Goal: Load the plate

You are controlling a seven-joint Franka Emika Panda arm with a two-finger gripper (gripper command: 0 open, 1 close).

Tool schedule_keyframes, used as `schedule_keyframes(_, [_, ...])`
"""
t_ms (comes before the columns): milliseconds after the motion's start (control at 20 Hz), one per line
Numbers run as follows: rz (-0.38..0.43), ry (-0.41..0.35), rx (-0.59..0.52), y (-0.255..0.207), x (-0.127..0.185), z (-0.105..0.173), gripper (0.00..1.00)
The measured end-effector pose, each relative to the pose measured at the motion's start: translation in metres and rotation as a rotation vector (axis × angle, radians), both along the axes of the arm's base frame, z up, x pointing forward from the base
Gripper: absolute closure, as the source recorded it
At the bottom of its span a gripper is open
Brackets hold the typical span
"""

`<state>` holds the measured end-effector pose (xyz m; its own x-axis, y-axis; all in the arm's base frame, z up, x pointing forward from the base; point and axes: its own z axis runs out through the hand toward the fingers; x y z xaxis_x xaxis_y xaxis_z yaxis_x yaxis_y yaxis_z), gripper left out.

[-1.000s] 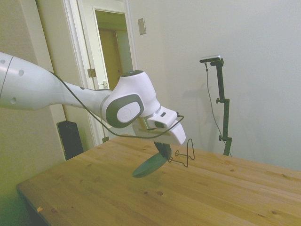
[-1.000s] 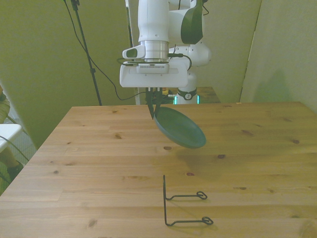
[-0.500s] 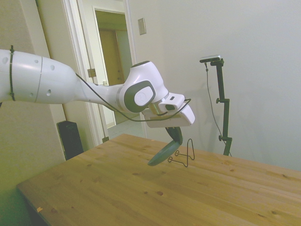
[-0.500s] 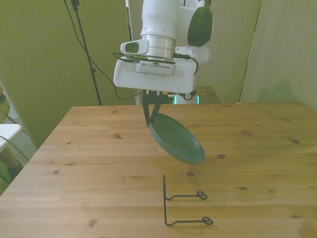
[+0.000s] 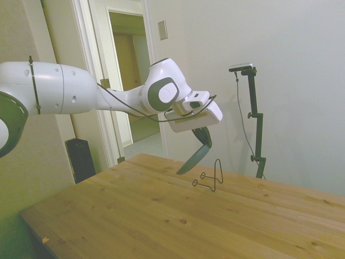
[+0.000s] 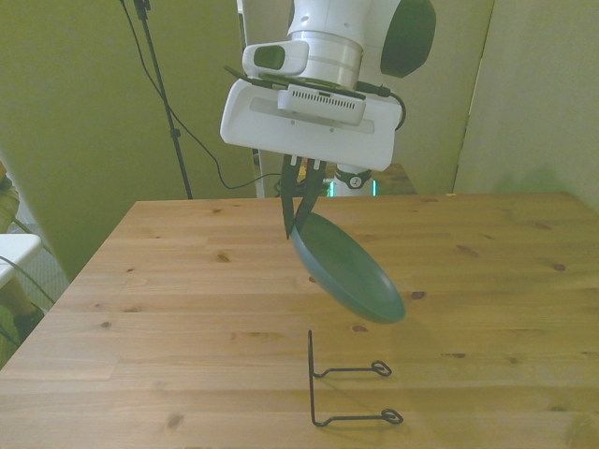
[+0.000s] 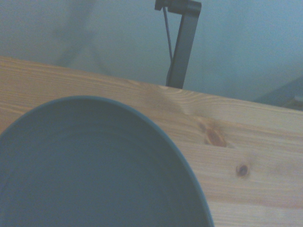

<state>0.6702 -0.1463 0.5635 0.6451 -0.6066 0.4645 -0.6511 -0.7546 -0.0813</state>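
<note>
The wooden table point(image 6: 187, 309) fills the lower part of the side and front views, its planks bare but for a thin black wire stand point(image 6: 342, 393) near the edge closest to the front camera. The stand rests on two looped feet with an upright bend rising from them, and nothing sits in it.

Above the table the white arm point(image 5: 70, 97) reaches in from the side view's left, with its broad white wrist block high over the boards.

The plate point(image 6: 348, 269) hangs in the air below that block, clear of the table, steeply tilted so its lower edge points down toward the stand without touching it. In the side view the plate point(image 5: 195, 155) sits just beside the stand's upright wire point(image 5: 213, 175) and a little above it. Its hollow is empty, as the wrist view shows, where the plate point(image 7: 94, 170) covers much of the picture over the wood.

The gripper point(image 6: 301, 201) has its dark fingers point(image 6: 288, 201) drawn narrow, pinching the plate's upper rim between them.
</note>
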Motion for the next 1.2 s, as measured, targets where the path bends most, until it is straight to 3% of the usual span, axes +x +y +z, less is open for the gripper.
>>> schedule_keyframes(850, [0.01, 0.006, -0.206, 0.013, 0.041, 0.018, 1.0])
schedule_keyframes(1200, [0.042, 0.02, -0.324, 0.038, 0.064, 0.001, 1.0])
